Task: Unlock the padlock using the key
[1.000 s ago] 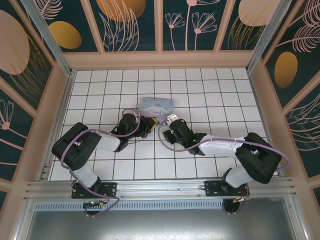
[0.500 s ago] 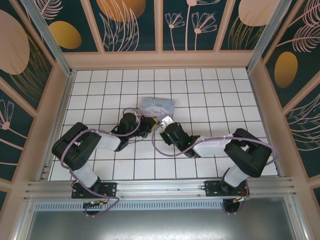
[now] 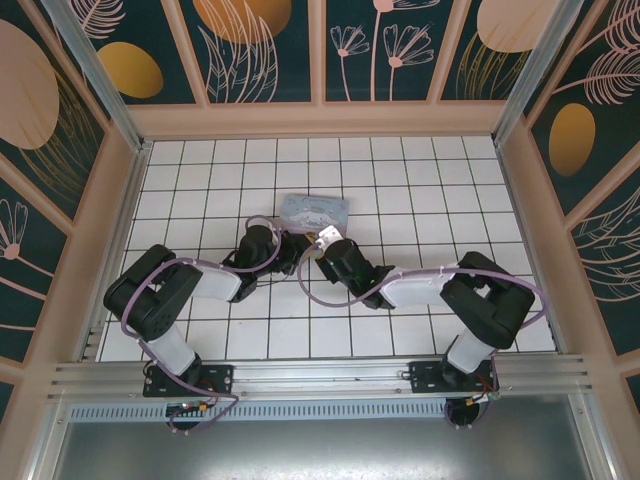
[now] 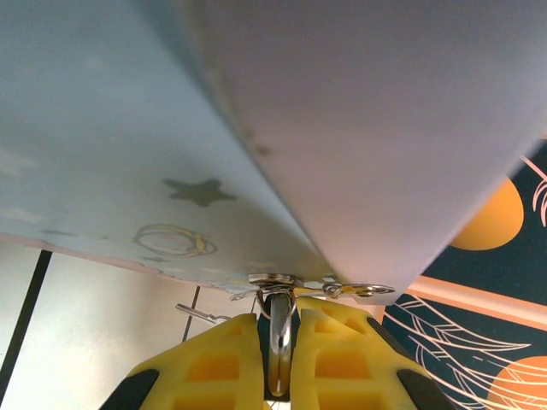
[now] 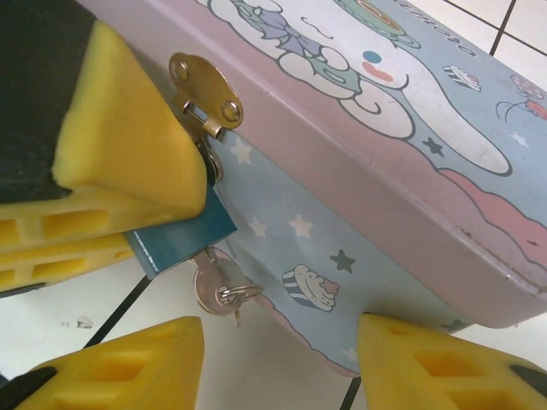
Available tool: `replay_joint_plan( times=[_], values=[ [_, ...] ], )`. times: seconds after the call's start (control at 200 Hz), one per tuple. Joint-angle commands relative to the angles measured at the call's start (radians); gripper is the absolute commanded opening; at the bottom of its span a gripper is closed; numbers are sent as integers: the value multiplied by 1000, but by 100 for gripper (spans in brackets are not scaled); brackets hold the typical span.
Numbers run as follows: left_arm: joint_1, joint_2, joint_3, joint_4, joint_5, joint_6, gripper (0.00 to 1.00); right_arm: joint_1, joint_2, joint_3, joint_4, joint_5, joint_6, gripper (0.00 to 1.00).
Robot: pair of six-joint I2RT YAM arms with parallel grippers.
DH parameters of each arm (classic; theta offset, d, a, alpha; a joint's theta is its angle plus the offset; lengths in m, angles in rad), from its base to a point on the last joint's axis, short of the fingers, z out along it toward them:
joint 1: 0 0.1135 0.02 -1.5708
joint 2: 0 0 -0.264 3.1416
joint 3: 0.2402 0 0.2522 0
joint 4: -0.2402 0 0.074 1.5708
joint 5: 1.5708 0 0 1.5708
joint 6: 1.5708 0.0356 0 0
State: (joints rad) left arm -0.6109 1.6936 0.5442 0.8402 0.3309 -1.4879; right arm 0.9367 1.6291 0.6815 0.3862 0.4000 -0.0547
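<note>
Most of the padlock sits tucked behind a yellow finger of the left end effector; the blade of the key is out of sight.

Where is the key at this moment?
In the right wrist view, the key sits just below the padlock, against the front wall of the cartoon box, with the open right end effector just short of it.

the only writing i can find is a short curved line of dark script on the lid of the cartoon box, beside the white puppy's ear in the right wrist view. i make out something like "moro" (the rest is cut off or too small to read).
</note>
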Motion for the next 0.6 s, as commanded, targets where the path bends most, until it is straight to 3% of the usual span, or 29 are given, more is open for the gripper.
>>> replay_joint_plan(
  times=[0.0, 0.395, 0.596],
  values=[
    [4, -3, 22, 20, 19, 20, 0, -20, 27, 47, 22, 4, -19, 50],
    [2, 1, 3, 25, 26, 22, 0, -36, 52, 129, -9, -46, -3, 31],
    [4, 3, 0, 24, 29, 21, 0, -36, 61, 165, -35, -92, 10, 9]
  ],
)
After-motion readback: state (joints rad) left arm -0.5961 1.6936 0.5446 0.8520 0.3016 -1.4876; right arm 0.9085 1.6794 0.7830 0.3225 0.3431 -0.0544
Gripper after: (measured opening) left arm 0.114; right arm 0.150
